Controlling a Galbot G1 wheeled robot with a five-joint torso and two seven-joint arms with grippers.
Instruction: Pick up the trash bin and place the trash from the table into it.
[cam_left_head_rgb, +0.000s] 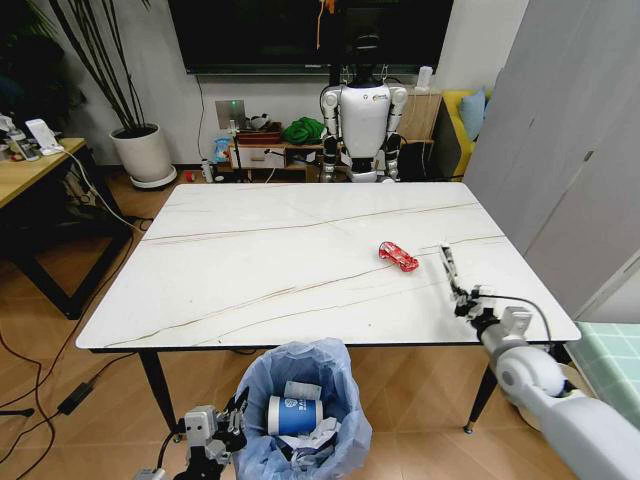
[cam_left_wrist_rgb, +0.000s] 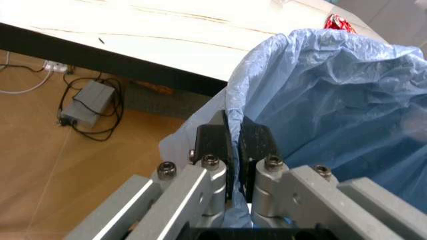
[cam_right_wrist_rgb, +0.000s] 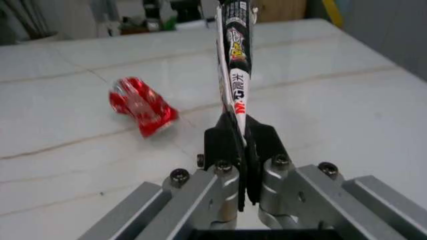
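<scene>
Left gripper (cam_left_head_rgb: 236, 412) pinched trash bin (cam_left_head_rgb: 300, 372) rim below table (cam_left_head_rgb: 230, 290) edge; right gripper (cam_right_wrist_rgb: 241, 142) clamped black-and-white sachet (cam_right_wrist_rgb: 235, 65) beside crushed red can (cam_right_wrist_rgb: 142, 105); best carried fully over bin before release.

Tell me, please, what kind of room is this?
Probably a living room used for robot tests: a large television hangs on the far wall over a low cabinet, a potted plant stands in the corner, and a white humanoid robot stands behind the marble-look table.
</scene>
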